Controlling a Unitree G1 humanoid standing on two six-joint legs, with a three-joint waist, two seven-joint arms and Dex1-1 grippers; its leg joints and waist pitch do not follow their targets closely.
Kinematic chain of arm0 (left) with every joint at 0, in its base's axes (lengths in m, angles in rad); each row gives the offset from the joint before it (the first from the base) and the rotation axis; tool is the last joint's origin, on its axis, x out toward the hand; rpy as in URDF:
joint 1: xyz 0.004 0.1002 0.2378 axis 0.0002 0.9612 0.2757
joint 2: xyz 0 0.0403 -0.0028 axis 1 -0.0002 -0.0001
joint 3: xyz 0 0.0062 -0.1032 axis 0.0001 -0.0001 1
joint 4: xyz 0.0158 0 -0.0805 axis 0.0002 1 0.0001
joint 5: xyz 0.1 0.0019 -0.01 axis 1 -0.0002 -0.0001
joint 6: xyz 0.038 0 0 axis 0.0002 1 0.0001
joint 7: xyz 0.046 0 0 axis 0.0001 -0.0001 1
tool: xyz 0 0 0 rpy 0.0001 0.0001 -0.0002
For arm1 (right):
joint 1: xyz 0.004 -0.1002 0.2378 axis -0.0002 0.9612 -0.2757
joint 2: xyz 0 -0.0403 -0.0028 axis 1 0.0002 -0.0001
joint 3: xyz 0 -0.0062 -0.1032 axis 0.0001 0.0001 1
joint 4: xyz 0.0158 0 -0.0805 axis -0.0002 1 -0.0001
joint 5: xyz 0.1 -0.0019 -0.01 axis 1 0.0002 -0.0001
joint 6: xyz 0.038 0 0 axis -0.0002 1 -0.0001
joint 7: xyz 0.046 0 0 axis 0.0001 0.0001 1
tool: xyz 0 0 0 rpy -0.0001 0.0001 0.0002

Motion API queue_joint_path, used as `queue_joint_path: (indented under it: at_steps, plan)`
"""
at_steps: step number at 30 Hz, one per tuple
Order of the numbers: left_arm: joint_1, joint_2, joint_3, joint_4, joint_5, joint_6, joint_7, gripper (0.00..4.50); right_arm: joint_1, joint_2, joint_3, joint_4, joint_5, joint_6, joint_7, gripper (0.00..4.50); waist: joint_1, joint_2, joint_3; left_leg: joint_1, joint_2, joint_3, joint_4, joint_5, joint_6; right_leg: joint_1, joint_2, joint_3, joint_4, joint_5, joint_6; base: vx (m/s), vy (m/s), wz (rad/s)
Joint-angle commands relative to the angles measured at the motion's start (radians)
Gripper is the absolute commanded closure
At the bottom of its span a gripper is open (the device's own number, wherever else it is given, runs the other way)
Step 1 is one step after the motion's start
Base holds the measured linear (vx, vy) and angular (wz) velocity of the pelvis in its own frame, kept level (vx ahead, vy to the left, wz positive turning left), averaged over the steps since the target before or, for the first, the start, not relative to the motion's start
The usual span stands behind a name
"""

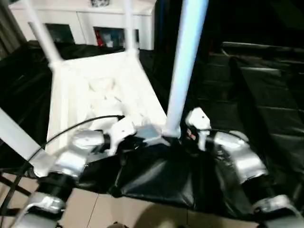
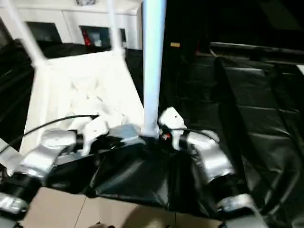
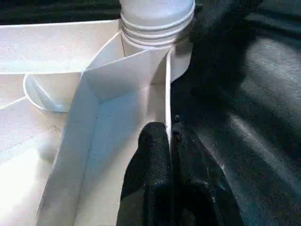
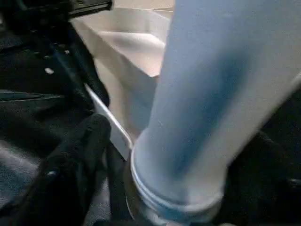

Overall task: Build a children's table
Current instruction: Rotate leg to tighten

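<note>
Behind black sheeting [image 1: 156, 180] stands white cabinet [image 1: 85, 19].

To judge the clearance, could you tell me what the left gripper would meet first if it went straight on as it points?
Probably the leg in its corner socket: the left gripper is clamped on the tabletop's rim.

Soft motion blur veils both head views as bright overhead light washes out the white tabletop [image 1: 99, 90], its ribs lost in glare; surrounding black sheeting [image 1: 266, 104] stays dim, faintly sheened, with the nearest leg [image 4: 221, 94] unfocused.
</note>
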Motion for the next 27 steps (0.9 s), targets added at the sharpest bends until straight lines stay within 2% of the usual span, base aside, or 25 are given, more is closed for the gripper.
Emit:
queue_joint_path:
  at_steps: [1,2,5,9,11,12,14,18,23,27]
  plan:
    - [-0.007,-0.004,-0.002,-0.017,-0.055,-0.036,-0.064,4.50,-0.007,-0.003,0.069,0.024,-0.019,-0.004,0.088,0.33,0.005,-0.008,-0.069,0.003,0.037,-0.009,-0.051,-0.133,0.084,0.050,-0.050,0.035,-0.044,-0.041,-0.277,0.000,0.000,0.00]
    - [-0.009,0.004,0.000,-0.014,-0.058,-0.036,-0.084,4.50,-0.019,-0.007,0.073,0.033,-0.023,-0.008,0.110,0.33,0.006,-0.006,-0.070,0.001,0.037,-0.008,-0.049,-0.119,0.092,0.050,-0.048,0.034,-0.039,-0.006,-0.287,0.000,0.000,0.00]
    - [-0.013,0.009,0.003,-0.012,-0.062,-0.032,-0.100,4.50,-0.032,-0.010,0.079,0.044,-0.029,-0.007,0.128,0.33,0.014,-0.005,-0.071,0.002,0.040,-0.006,-0.045,-0.118,0.099,0.048,-0.048,0.034,-0.036,0.006,-0.294,0.000,0.000,0.00]
    - [-0.017,0.019,-0.004,-0.010,-0.072,-0.030,-0.128,4.50,-0.062,-0.008,0.087,0.090,-0.032,-0.016,0.143,0.33,0.017,0.001,-0.065,-0.001,0.039,-0.008,-0.049,-0.166,0.072,0.045,-0.050,0.034,-0.041,-0.066,-0.284,0.000,0.000,0.00]
    - [-0.014,0.020,-0.004,-0.013,-0.073,-0.030,-0.133,4.50,-0.067,-0.002,0.079,0.093,-0.023,-0.011,0.147,0.33,0.015,-0.001,-0.063,0.000,0.040,-0.009,-0.050,-0.200,0.054,0.044,-0.051,0.036,-0.046,-0.110,-0.273,0.000,0.000,0.00]
    - [-0.012,0.020,-0.005,-0.013,-0.073,-0.030,-0.135,4.50,-0.067,0.000,0.075,0.091,-0.015,-0.006,0.152,0.49,0.015,0.001,-0.062,0.001,0.041,-0.010,-0.052,-0.219,0.039,0.043,-0.050,0.036,-0.047,-0.135,-0.265,0.000,0.000,0.00]
    - [-0.011,0.022,-0.005,-0.007,-0.072,-0.032,-0.143,4.50,-0.065,0.001,0.067,0.083,0.003,0.009,0.172,0.59,0.015,0.000,-0.062,0.001,0.041,-0.010,-0.053,-0.223,0.033,0.044,-0.050,0.037,-0.047,-0.139,-0.261,0.000,0.000,0.00]
    - [-0.013,0.026,-0.002,0.003,-0.073,-0.034,-0.152,4.50,-0.061,-0.002,0.065,0.079,0.023,0.011,0.212,0.99,0.018,-0.003,-0.065,0.001,0.040,-0.009,-0.050,-0.209,0.037,0.044,-0.049,0.037,-0.043,-0.120,-0.264,0.000,0.000,0.00]
    - [-0.015,0.032,0.003,0.004,-0.078,-0.028,-0.157,4.50,-0.063,-0.006,0.063,0.077,0.036,0.015,0.249,1.35,0.021,0.002,-0.067,0.001,0.040,-0.009,-0.047,-0.189,0.048,0.044,-0.049,0.035,-0.040,-0.082,-0.277,0.000,0.000,0.00]
    - [-0.014,0.036,0.007,0.009,-0.076,-0.026,-0.162,4.50,-0.070,-0.012,0.058,0.081,0.043,0.019,0.267,1.68,0.023,-0.003,-0.066,0.000,0.040,-0.009,-0.047,-0.192,0.049,0.045,-0.050,0.035,-0.039,-0.092,-0.277,0.000,0.000,0.00]
